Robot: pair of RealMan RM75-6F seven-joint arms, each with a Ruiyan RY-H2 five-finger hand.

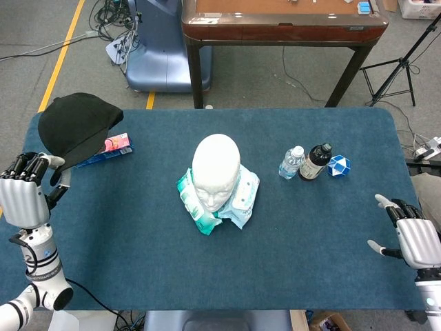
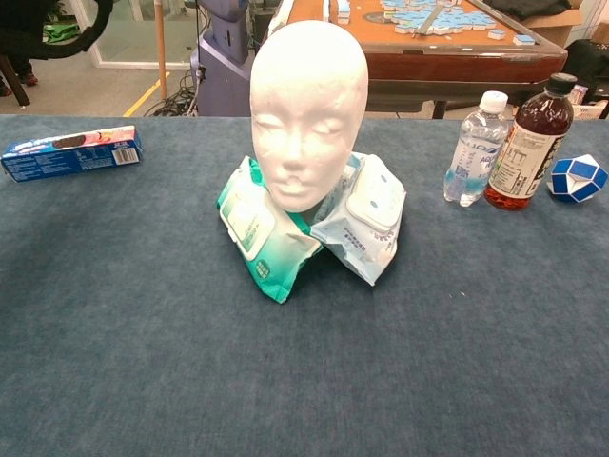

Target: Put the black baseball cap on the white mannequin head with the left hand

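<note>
Cap [image 1: 74,127] is off the table, held up by my left hand [image 1: 24,196] at the far left edge, fingers closed on its brim. Head view shows this grip; chest view catches only the cap's lower edge at top left, no hand. Mannequin head [image 1: 216,169] stands mid-table on two wipes packets [image 2: 314,224], well apart from the cap. Chest view shows a flat blue box [image 2: 72,153] lying clear on the cloth. Right hand [image 1: 415,238] rests at the right edge, fingers spread, holding nothing; seen in head view only. Water bottle [image 2: 473,148], dark bottle [image 2: 525,142] and blue-white puzzle [image 2: 578,178] stand right of the mannequin.
</note>
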